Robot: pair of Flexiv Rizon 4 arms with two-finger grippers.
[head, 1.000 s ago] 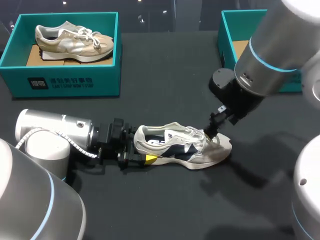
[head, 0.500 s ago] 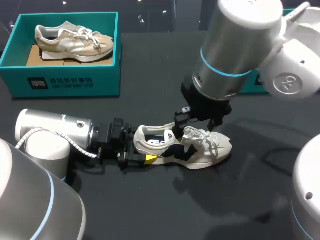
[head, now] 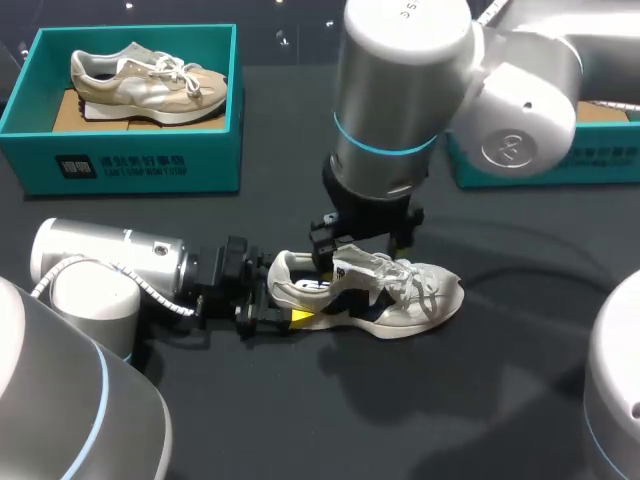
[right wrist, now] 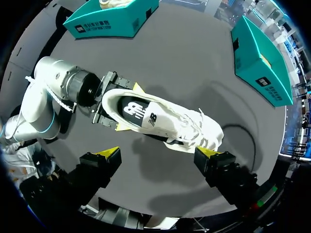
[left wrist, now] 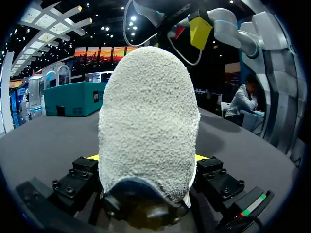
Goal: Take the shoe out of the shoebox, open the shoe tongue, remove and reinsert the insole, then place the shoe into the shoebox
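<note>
My left gripper (left wrist: 147, 158) is clamped on the heel of the shoe (head: 380, 295), which sits upright mid-table, toe toward 3 o'clock in the head view. My right gripper (right wrist: 158, 151) hangs above the shoe, fingers spread wide, gripping nothing. A teal shoebox (head: 600, 160) sits at the shoe's 2 o'clock, well apart.

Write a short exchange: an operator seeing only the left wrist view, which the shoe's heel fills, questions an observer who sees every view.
Operator: Where is my right gripper?
Observer: The right gripper hangs open above the shoe, its fingers spread wide.
Operator: Is the insole in the shoe?
Observer: Yes, the insole lies inside it, visible through the shoe's opening.
</note>
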